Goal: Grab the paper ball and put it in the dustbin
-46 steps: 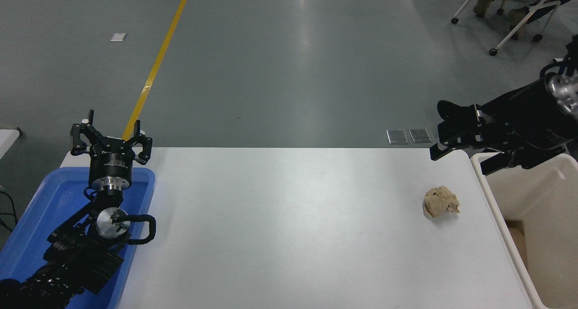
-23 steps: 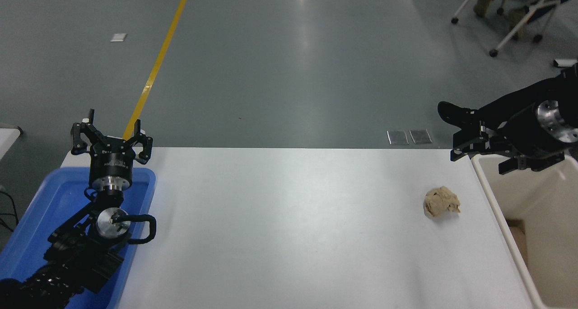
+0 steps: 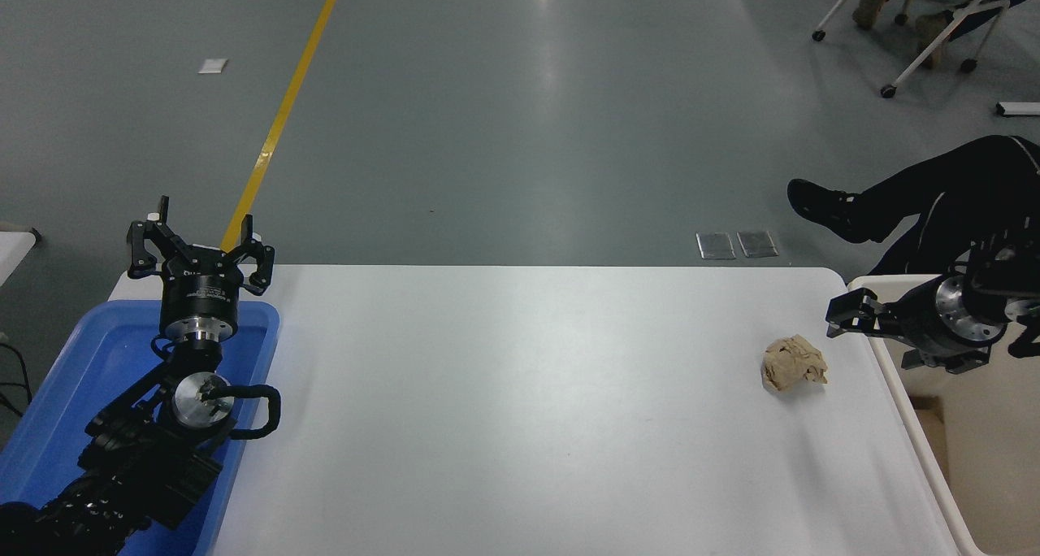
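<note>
The tan paper ball (image 3: 795,362) lies on the white table (image 3: 520,410) near its right edge. The cream-white dustbin (image 3: 903,397) stands against the table's right side, cut off by the picture's edge. My right gripper (image 3: 871,335) comes in from the right edge, low over the dustbin's near rim. It is just right of the ball and slightly beyond it, not touching it, with its jaws apart and empty. My left gripper (image 3: 197,243) is open and parked at the lower left.
A shallow blue tray (image 3: 73,393) sits under the left arm at the table's left end. A person's black-clad leg and shoe (image 3: 886,198) reach in behind the dustbin at the far right. A wheeled chair (image 3: 934,28) stands on the floor beyond.
My right gripper has dropped down and drawn back to the right, from above the table's far right corner to the dustbin's rim beside the ball. The ball and the left arm have not moved.
</note>
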Tool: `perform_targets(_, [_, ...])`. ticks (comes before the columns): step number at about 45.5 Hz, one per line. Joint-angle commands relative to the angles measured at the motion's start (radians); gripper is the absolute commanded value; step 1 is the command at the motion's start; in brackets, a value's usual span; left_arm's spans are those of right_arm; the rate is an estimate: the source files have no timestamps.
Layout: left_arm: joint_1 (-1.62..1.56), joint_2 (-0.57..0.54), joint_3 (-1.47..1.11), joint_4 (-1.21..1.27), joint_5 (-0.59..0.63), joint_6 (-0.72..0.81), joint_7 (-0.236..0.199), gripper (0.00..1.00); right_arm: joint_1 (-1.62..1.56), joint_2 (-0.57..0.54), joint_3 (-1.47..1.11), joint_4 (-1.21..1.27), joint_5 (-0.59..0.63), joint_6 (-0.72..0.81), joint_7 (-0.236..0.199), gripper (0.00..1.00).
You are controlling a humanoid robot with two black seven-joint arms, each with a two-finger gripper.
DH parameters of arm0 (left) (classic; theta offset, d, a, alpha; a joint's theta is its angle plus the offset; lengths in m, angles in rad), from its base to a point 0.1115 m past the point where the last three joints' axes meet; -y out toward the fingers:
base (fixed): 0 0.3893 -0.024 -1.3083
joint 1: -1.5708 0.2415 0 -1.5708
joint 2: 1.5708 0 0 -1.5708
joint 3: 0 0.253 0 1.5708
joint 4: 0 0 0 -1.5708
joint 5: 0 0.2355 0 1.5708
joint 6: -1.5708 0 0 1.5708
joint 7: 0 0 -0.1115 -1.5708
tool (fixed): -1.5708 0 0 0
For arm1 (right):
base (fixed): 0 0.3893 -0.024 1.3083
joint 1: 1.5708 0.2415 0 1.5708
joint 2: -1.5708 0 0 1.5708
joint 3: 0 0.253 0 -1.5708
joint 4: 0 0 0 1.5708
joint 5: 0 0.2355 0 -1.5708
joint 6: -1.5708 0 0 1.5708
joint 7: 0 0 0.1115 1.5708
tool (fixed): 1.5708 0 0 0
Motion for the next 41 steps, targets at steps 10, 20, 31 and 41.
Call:
perform_targets(10, [0.000,0.000,0.000,0.000,0.001,0.000,0.000,0.99,-0.186,0.111,0.107,-0.183,0.005,-0.035,0.000,1.00])
perform_targets(20, [0.000,0.000,0.000,0.000,0.000,0.000,0.000,0.99,-0.264,0.187,0.149,-0.334,0.002,-0.035,-0.001,1.00])
perform_targets(31, [0.000,0.000,0.000,0.000,0.001,0.000,0.000,0.99,-0.341,0.269,0.150,-0.462,-0.007,-0.035,-0.003,1.00])
perform_targets(41, [0.000,0.000,0.001,0.000,0.000,0.000,0.000,0.99,-0.367,0.295,0.143,-0.523,-0.027,-0.035,-0.061,0.94])
